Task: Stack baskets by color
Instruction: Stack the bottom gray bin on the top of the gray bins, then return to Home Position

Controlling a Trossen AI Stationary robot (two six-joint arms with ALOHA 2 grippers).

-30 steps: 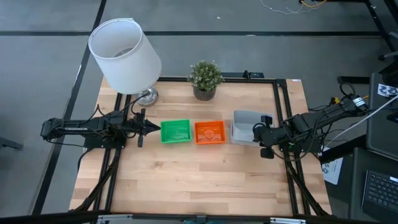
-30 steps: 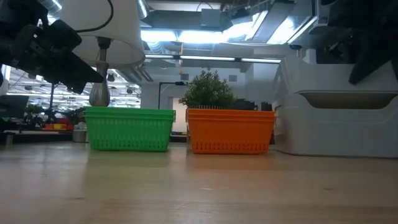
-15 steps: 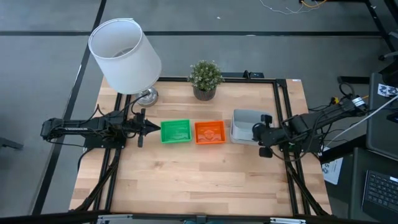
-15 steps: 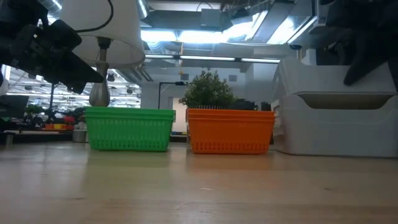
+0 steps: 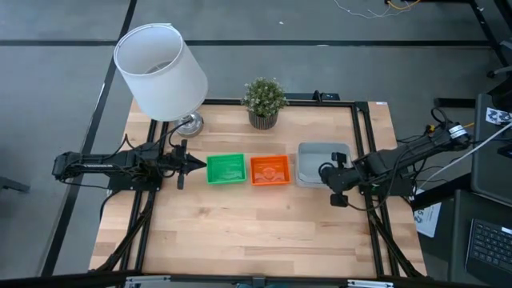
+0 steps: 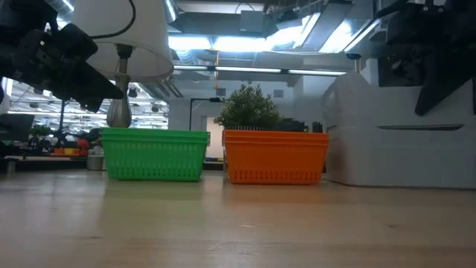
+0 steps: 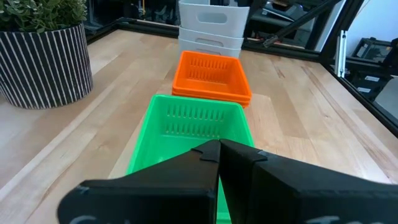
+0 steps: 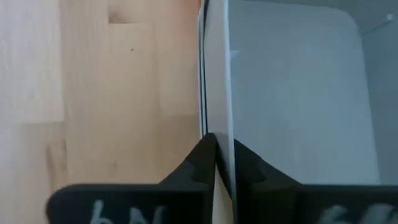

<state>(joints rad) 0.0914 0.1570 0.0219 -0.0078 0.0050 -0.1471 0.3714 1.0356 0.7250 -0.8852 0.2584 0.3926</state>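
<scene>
Three baskets stand in a row mid-table: green (image 5: 226, 169), orange (image 5: 270, 170) and pale grey (image 5: 316, 160). In the left wrist view the orange (image 7: 208, 74) and grey (image 7: 211, 25) ones show as nested stacks. My right gripper (image 5: 328, 174) reaches in from the table's right, tipped steeply down over the grey basket's near side, and is shut on its wall (image 8: 219, 112). My left gripper (image 5: 194, 162) hovers shut just left of the green basket (image 7: 193, 121), touching nothing. My right gripper pinches the grey basket's near wall (image 8: 219, 112) at its rim, one finger (image 8: 249, 165) inside the basket and one (image 8: 202, 162) outside over the wood. The fingers come slanting down from the table's right and lie along the wall. The basket sits level on the grey stack (image 6: 401, 149).
A lamp with a white shade (image 5: 160, 72) stands at the far left corner and a potted plant (image 5: 264, 100) at the far edge behind the baskets. The near half of the wooden table (image 5: 256, 232) is bare. A black frame rail (image 5: 364, 152) runs beside the grey stack.
My right gripper has moved a little toward the table's left and dipped onto the grey basket's near wall. The top grey basket, which sat raised and tilted on its stack, now lies lower and level in it.
</scene>
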